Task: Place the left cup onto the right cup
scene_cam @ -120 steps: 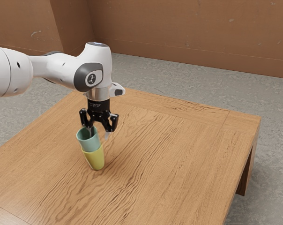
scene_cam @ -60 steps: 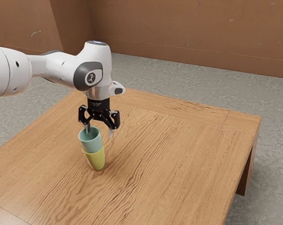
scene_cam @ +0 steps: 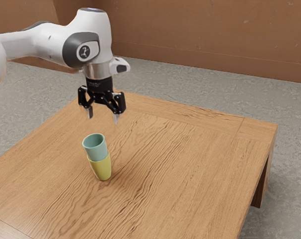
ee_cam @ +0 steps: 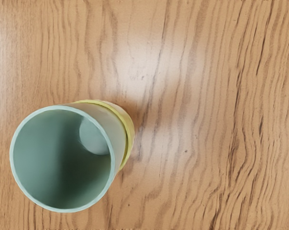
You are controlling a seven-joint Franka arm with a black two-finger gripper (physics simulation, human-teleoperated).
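Note:
A teal cup [scene_cam: 94, 146] sits nested upright in a yellow-green cup [scene_cam: 101, 168] on the wooden table [scene_cam: 180, 164]. My gripper [scene_cam: 101, 115] hangs open well above the stack, a little toward the exterior view's right of it, touching neither cup. From the wrist view I look down into the teal cup [ee_cam: 63, 158]; the yellow-green cup's rim [ee_cam: 127, 132] peeks out beside it.
The table's far edge [scene_cam: 190, 107] and right edge [scene_cam: 262, 164] border a grey floor. Brown walls stand behind.
My fingers opened and let go of the teal cup, which stays in the yellow-green cup. The hand then rose straight up, away from the stack.

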